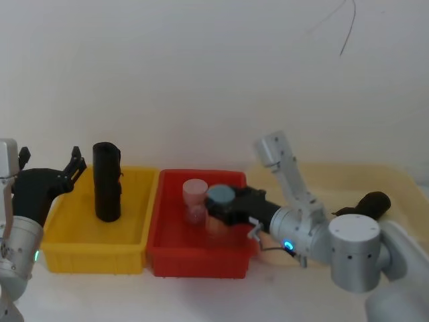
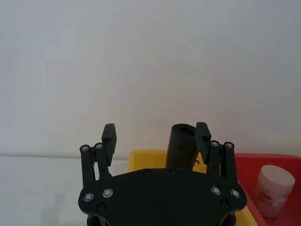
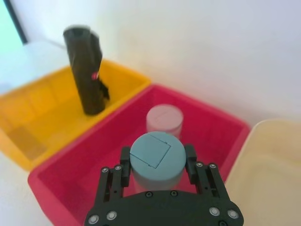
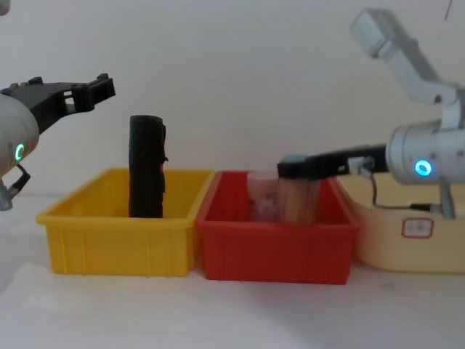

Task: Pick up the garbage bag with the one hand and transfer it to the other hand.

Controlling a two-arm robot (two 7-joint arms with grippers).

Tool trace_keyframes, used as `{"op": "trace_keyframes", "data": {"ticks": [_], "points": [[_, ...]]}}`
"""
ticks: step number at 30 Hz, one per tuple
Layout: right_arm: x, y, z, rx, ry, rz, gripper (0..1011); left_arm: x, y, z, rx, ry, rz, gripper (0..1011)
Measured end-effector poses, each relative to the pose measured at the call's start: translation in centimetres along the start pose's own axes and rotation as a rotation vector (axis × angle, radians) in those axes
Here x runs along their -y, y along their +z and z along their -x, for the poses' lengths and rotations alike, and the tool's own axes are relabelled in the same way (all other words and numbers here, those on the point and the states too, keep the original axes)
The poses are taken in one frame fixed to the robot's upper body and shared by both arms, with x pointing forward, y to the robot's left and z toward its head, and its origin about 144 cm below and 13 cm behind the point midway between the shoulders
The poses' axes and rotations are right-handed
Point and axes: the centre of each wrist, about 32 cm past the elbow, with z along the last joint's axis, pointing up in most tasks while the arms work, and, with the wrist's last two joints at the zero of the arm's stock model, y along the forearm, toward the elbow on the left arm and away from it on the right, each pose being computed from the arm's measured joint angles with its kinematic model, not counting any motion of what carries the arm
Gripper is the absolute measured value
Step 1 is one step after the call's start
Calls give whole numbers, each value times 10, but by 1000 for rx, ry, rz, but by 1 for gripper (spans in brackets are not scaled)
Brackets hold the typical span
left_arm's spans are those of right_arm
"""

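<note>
garbage bag [image 1: 106,181]: standing upright in the yellow bin [image 1: 64,243], toward the back wall, way taller than the rim. Nothing's touching it yet.

left gripper [image 1: 75,164]: hanging up near the roll's top, just to its left. Fingers [image 2: 109,135] are spread wide and empty. From the wrist view the roll sits off toward one finger, not centred in the gap.

how I'd do the grab: line the gap up on the roll first, drop to the upper third, then close gently. It's tall and narrow, so any sideways nudge probably tips it.

right gripper [image 3: 156,165]: over the red bin [image 1: 161,258], fingers closed around the blue-lidded jar [image 3: 155,159], looks like a hold, though contact is hard to confirm. It'd need to drop that before taking the handover.
</note>
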Motion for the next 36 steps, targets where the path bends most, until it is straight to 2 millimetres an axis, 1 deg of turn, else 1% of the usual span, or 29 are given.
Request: {"op": "trace_keyframes", "data": {"ticks": [3, 6, 10, 15, 19, 21, 23, 24, 25, 27, 29, 30, 31, 32, 34, 36], "points": [[6, 6, -3, -4, -14, -27, 664, 0, 0, 0, 0, 0, 0, 1001], [19, 18, -9, -9, -48, -82, 663, 0, 0, 0, 0, 0, 0, 1001], [32, 26, -16, -16, -87, -125, 664, 0, 0, 0, 0, 0, 0, 1002], [48, 31, -23, -25, -137, -152, 664, 0, 0, 0, 0, 0, 0, 1002], [62, 31, -28, -35, -182, -159, 664, 0, 0, 0, 0, 0, 0, 1001], [66, 30, -29, -38, -192, -159, 667, 0, 0, 0, 0, 0, 0, 1001], [71, 27, -30, -43, -208, -156, 699, 0, 0, 0, 0, 0, 0, 1001], [74, 26, -30, -45, -216, -155, 748, 0, 0, 0, 0, 0, 0, 1001], [76, 25, -30, -47, -221, -154, 748, 0, 0, 0, 0, 0, 0, 1002], [79, 23, -30, -52, -232, -150, 824, 0, 0, 0, 0, 0, 0, 1001], [82, 21, -30, -57, -240, -148, 861, 0, 0, 0, 0, 0, 0, 1001], [83, 20, -30, -59, -242, -146, 910, 0, 0, 0, 0, 0, 0, 1001], [84, 18, -30, -63, -248, -143, 917, 0, 0, 0, 0, 0, 0, 1001], [84, 18, -30, -63, -248, -143, 955, 0, 0, 0, 0, 0, 0, 1002], [87, 15, -29, -71, -259, -139, 997, 0, 0, 0, 0, 0, 0, 1001], [89, 13, -29, -75, -262, -135, 1001, 0, 0, 0, 0, 0, 0, 1001]]}}
